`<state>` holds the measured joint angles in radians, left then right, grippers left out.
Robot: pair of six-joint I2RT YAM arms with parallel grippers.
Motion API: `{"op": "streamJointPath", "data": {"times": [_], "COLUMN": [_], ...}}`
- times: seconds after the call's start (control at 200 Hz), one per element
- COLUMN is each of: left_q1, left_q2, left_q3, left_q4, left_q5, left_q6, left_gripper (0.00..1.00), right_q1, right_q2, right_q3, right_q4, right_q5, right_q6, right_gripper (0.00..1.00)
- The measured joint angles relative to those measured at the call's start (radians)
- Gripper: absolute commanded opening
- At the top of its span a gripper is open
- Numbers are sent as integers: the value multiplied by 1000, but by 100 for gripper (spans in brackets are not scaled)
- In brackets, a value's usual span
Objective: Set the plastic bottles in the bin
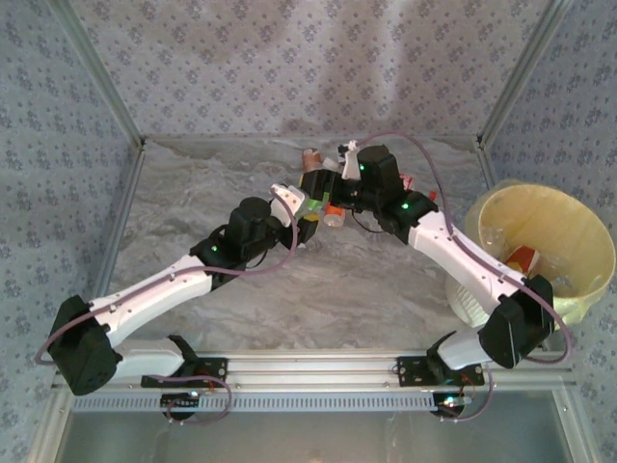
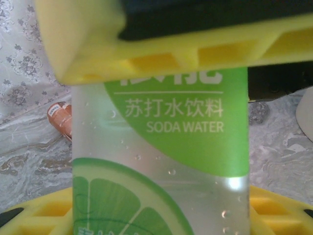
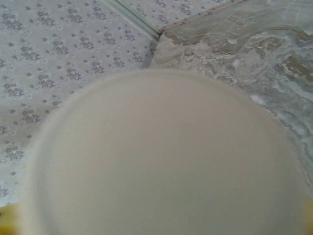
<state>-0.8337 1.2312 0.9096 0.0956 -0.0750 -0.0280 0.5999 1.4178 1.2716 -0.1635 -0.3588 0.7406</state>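
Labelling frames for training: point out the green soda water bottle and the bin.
green soda water bottle (image 2: 195, 122): left wrist view, on its green label.
bin (image 1: 554, 217): top external view, on the yellow-lined inner wall.

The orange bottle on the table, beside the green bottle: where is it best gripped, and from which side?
Probably the middle of the orange bottle, from above, with the fingers across its round body. It seems to lie on its side on the table, and the green bottle hides part of it.
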Motion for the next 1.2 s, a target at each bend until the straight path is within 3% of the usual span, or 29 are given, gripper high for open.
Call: {"op": "streamJointPath", "data": {"times": [0.13,0.24,0.365,0.675,1.199], "left_q1": [0,0,-4,-5,108], "left_q2": [4,26,40,-2,-84], "left_q3": [5,24,32,29,-83], "left_q4": [6,5,5,11,65], "left_q5": [3,7,10,89,-82], "left_q6": [-8,-16,-40,-52,-185], "left_gripper": [57,71,97,98,98], "right_q1": [-8,-18,-32,-101,-402], "right_q2": [-1,-14,-52,-230,-533], "right_q3": [-1,-13,-35,-67,95], "right_q4": [15,18,16,-63,-443], "right_q5": [-25,-19,-3,90,278], "right_q6": [4,3,0,-71,-298], "right_gripper": [57,53,49,46,44]}}
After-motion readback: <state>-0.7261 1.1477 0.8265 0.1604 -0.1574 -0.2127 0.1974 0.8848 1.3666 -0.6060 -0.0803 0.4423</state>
